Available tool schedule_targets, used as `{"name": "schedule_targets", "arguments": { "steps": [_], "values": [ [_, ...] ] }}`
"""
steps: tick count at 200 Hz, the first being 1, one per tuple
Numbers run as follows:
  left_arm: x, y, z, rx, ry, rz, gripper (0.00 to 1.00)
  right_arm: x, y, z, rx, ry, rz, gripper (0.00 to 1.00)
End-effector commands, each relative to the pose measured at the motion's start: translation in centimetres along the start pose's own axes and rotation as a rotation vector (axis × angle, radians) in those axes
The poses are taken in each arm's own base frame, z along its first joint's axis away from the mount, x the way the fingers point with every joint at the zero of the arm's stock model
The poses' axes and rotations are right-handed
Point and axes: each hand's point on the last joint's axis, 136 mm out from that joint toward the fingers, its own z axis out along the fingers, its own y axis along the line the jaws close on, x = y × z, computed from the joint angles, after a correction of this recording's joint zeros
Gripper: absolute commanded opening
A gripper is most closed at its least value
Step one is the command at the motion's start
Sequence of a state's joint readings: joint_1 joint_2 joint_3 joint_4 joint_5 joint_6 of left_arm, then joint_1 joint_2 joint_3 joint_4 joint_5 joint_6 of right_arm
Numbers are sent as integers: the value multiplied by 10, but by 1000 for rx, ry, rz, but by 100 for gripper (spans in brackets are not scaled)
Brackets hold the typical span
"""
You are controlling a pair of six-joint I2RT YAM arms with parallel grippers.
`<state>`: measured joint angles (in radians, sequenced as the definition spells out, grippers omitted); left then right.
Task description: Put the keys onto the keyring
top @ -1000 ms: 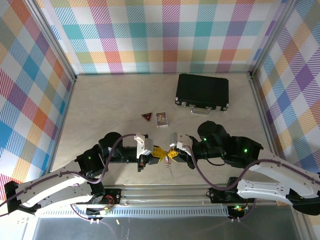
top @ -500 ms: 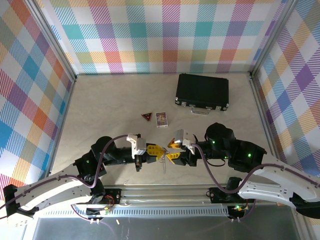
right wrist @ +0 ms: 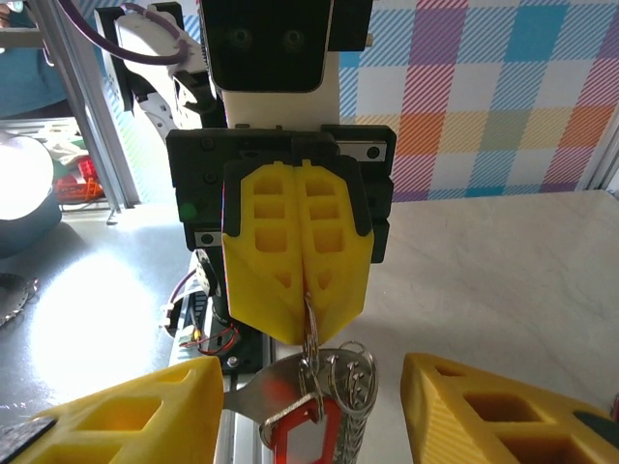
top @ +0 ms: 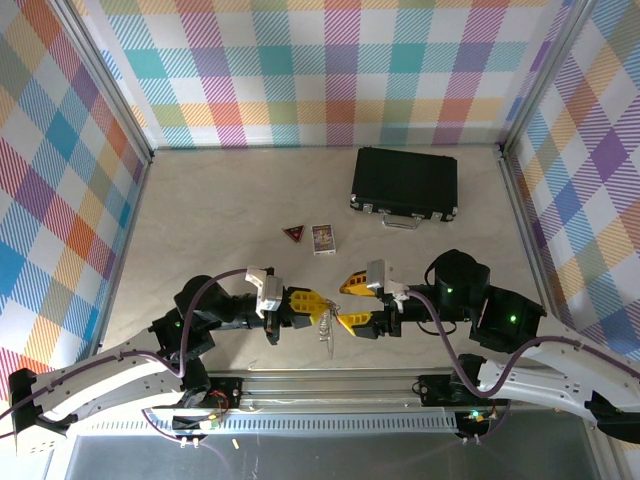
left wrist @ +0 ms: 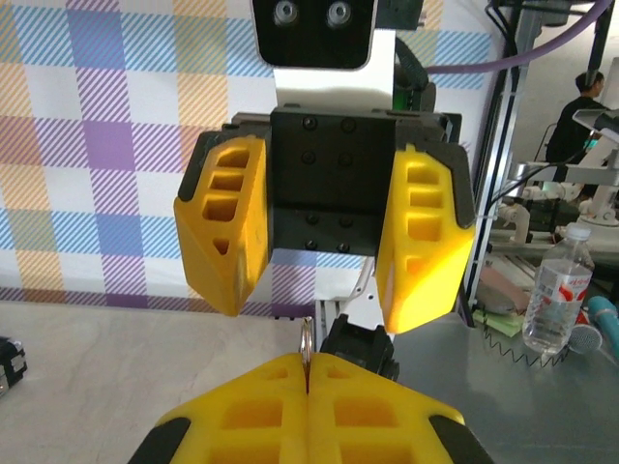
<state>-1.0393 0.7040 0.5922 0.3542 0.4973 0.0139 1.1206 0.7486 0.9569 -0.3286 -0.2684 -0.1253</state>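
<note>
Between the arms, left hand (top: 320, 308) pinches the keyring (top: 325, 330) (keys (right wrist: 302, 425) dangling); right hand (top: 341, 305) gapes.

We see plaid walls (top: 330, 70) in pastel colours round a beige marbled tabletop (top: 220, 200), metal posts (top: 115, 85) at the corners, all evenly lit.

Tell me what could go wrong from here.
1. The left claw pinches the keyring by a thin edge at its very fingertips. The ring might slip or swivel out.
2. The keys dangle freely below that grip. If the open right claw closes in, it might catch the wrong piece or knock the bundle loose.
</note>
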Motion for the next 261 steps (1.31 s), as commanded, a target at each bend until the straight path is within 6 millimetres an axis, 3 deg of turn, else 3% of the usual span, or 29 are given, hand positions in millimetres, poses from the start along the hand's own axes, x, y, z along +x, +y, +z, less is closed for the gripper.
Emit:
{"name": "schedule_targets", "arguments": {
  "steps": [1, 50, 109, 179, 228, 261],
  "values": [
    [-17, -8, -1, 43, -73, 24, 0, -6, 5, 0, -23, -36, 5, 52],
    [-16, -10, 0, 60, -73, 20, 0, -7, 1, -3, 4, -64, -6, 52],
    [-15, -13, 3, 88, -66, 10, 0, -7, 7, 5, -48, -67, 36, 43],
    [-12, -12, 0, 70, -46, 15, 0, -1, 9, 11, -74, -31, 54, 28],
    [-8, -9, 1, 55, -29, 12, 0, 5, 6, 10, -51, -8, 59, 0],
    [0, -2, 3, 19, 26, 20, 0, 7, 1, 7, -17, 33, 48, 0]
  ]
}}
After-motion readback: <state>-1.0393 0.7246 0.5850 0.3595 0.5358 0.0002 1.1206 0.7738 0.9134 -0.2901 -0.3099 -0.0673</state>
